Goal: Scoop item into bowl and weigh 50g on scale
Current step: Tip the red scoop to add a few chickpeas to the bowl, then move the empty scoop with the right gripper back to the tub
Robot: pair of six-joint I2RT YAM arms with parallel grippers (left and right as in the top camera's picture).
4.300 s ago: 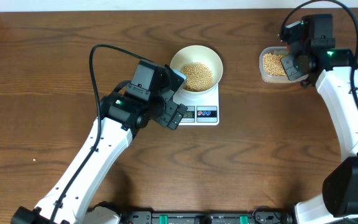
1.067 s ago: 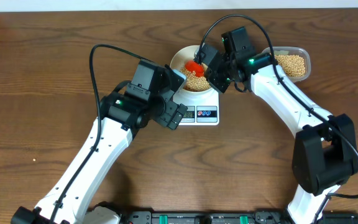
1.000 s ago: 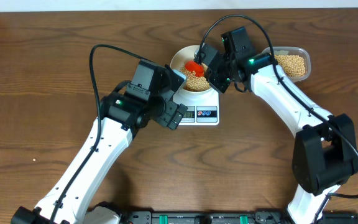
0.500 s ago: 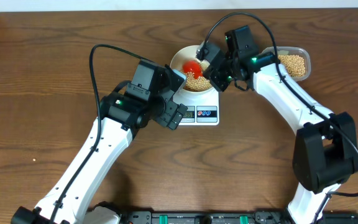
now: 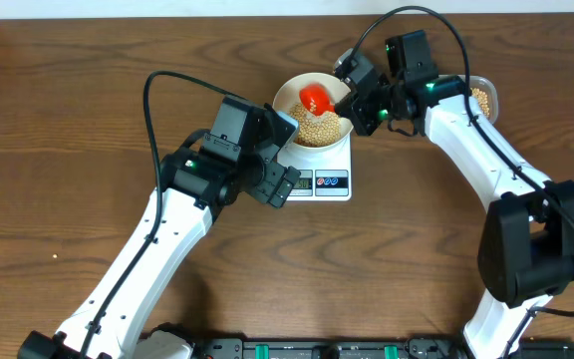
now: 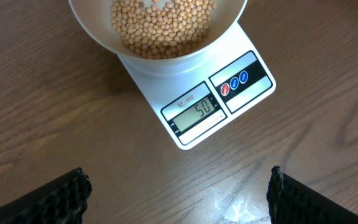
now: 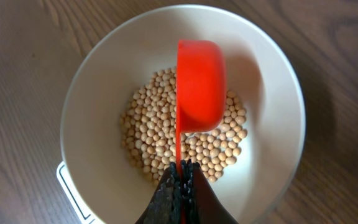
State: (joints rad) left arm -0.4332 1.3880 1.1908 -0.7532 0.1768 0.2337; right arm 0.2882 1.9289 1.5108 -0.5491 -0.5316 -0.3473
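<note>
On the dark wood table (image 5: 68,120), left pincer (image 6: 179,196) gapes; right pincer (image 7: 180,182) clamps red scoop (image 7: 199,84).

Beans (image 7: 160,143): tan-yellow, uniform. Bowl (image 7: 98,81): plain cream-white. Scoop (image 7: 201,81): bright orange-red. Scale (image 6: 166,84): white body; grey display (image 6: 194,113) with dark digits; black-edged panel (image 6: 241,82) with a red button (image 6: 225,88) and two blue buttons (image 6: 243,77). Table (image 5: 58,120): dark brown, streaked wood grain. Arms (image 5: 157,249): white links, black joints.
</note>
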